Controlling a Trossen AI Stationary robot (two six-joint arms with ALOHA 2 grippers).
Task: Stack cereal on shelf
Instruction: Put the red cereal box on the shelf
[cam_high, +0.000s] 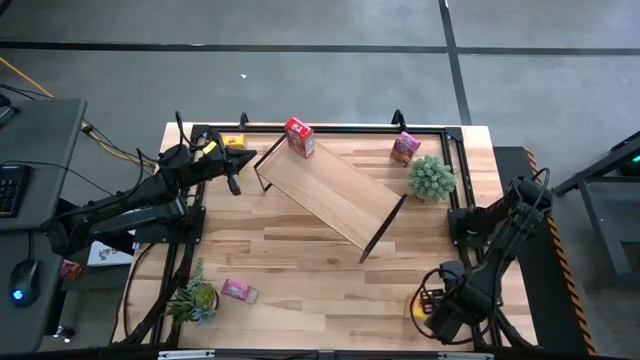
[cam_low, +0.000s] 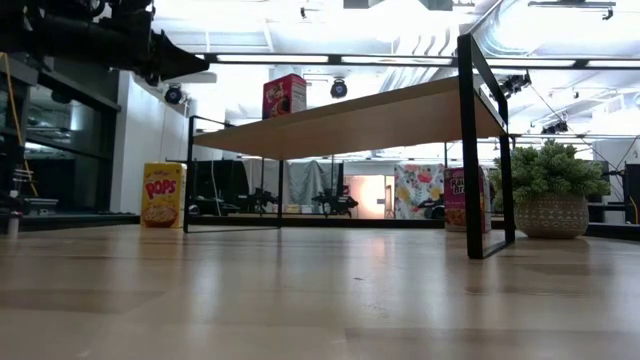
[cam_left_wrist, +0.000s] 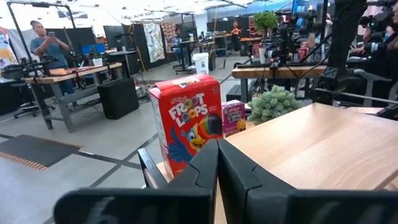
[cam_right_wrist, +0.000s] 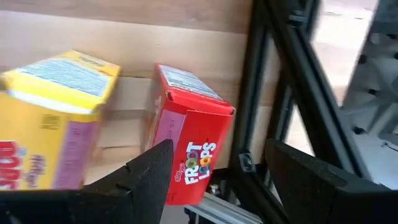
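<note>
The shelf (cam_high: 330, 190) sits skewed mid-tabletop (cam_high: 300, 270) with a red Froot Loops box (cam_high: 299, 137) standing on its 11 o'clock end. Left gripper (cam_left_wrist: 217, 163) hovers just at 9 o'clock of it, fingers pressed together, empty. Right gripper (cam_right_wrist: 214, 171) is down at 5 o'clock, fingers spread over another red box (cam_right_wrist: 189, 146) and a yellow box (cam_right_wrist: 53, 118).

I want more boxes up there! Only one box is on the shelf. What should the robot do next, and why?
Probably close the right gripper on the red Froot Loops box. Its fingers are open with that box roughly between them. The shelf holds only one other red box, and the left gripper is shut and empty.
</note>
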